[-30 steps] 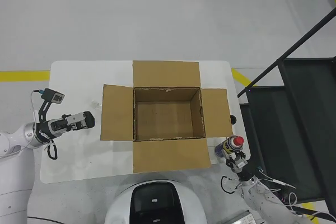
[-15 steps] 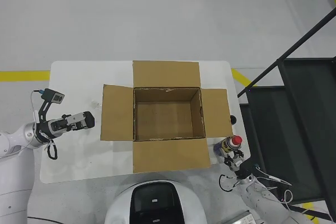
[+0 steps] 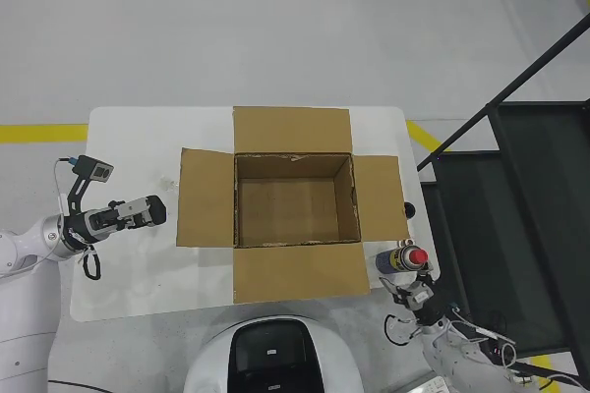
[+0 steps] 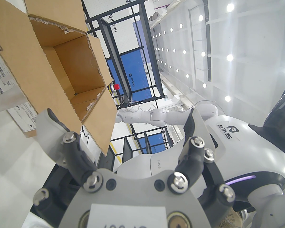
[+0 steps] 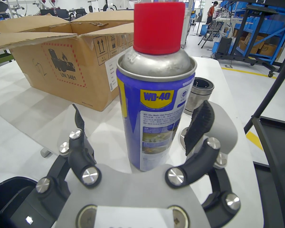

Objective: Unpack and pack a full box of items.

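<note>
— So, how did the right gripper (image 5: 140, 110) hold its fingers?

— Spread wide, one on each side of the spray can (image 5: 154, 100), and not closed on it. There was a plain gap on one side, and on the other the dark pad sat near the can's wall.

— And the can itself?

— It stood upright on the white table (image 3: 128, 275), red cap on top, by the table's near right corner. From above it sat just off the right end of the near flap of the cardboard box (image 3: 206, 211), with the gripper close behind it.

— Was anything beside it?

— A short metal cylinder (image 5: 200, 91) stood on the table just beyond the can, on the side away from the gripper.

— What of the left gripper (image 4: 121, 117)?

— Its fingers were also wide apart and held nothing. It hung over the table's left side, apart from the box's left flap and pointing toward the box.

— And the box?

— It stood open in the middle of the table, all four flaps folded outward, its brown inner walls and floor in sight.
</note>
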